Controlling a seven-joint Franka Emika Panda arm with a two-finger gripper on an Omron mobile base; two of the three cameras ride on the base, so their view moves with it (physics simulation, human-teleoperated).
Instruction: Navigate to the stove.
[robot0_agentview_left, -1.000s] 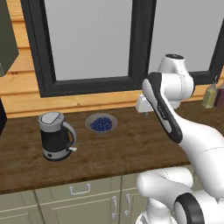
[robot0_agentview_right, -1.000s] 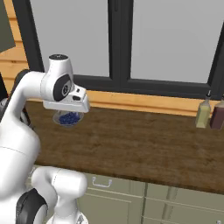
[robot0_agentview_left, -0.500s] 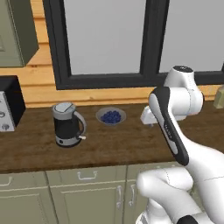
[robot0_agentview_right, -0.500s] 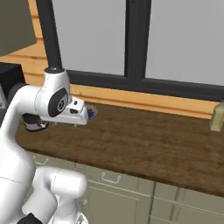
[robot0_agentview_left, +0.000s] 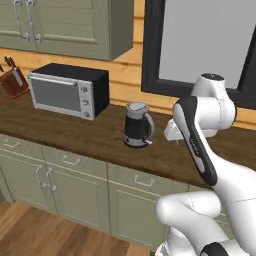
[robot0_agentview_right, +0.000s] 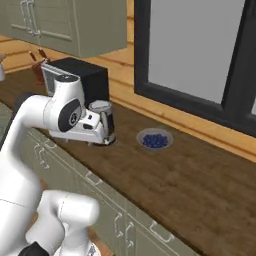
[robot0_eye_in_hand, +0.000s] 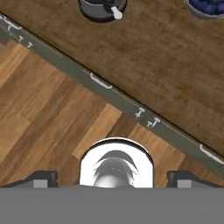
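Observation:
The stove is out of view. My gripper (robot0_eye_in_hand: 113, 178) hangs over the counter's front edge, pointing down at the wooden floor (robot0_eye_in_hand: 43, 96). Its two dark fingertips (robot0_eye_in_hand: 41, 177) stand wide apart, open, with nothing between them. In the left base view the gripper (robot0_agentview_left: 169, 137) sits just right of a dark kettle (robot0_agentview_left: 137, 125). From the right base view the gripper (robot0_agentview_right: 100, 140) partly covers that kettle (robot0_agentview_right: 102, 120).
A small silver-and-black toaster oven (robot0_agentview_left: 67, 90) stands on the wooden counter (robot0_agentview_left: 75, 130), with a knife block (robot0_agentview_left: 11, 80) left of it. A bowl of blueberries (robot0_agentview_right: 155, 139) sits near the window (robot0_agentview_left: 200, 40). Green cabinets (robot0_agentview_left: 60, 185) run below, upper cabinets (robot0_agentview_left: 65, 25) above.
The base has turned left, so the whole scene slid right. The toaster oven and knife block have come into view. The arm's pose is unchanged.

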